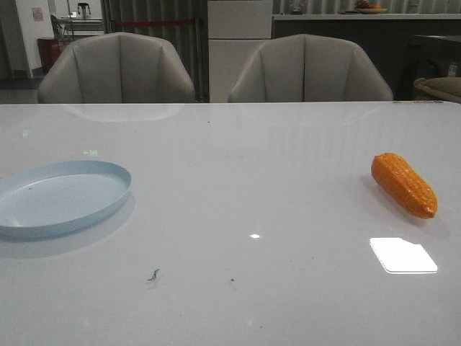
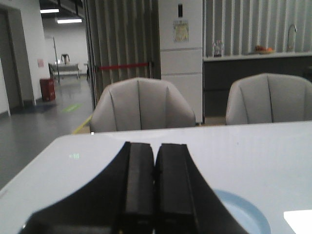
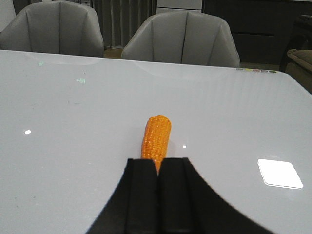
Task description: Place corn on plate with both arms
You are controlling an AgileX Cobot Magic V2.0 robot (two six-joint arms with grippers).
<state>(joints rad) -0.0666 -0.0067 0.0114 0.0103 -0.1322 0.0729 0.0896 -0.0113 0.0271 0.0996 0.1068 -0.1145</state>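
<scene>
The orange corn lies on the white table at the right, its narrow end toward the front. The pale-blue plate sits at the left edge of the front view. Neither arm shows in the front view. In the right wrist view my right gripper is shut and empty, with the corn lying on the table just beyond its tips. In the left wrist view my left gripper is shut and empty, above the table, with part of the plate showing beside it.
Two grey chairs stand behind the table's far edge. A bright light reflection lies on the table near the corn. Small dark specks mark the table's front middle.
</scene>
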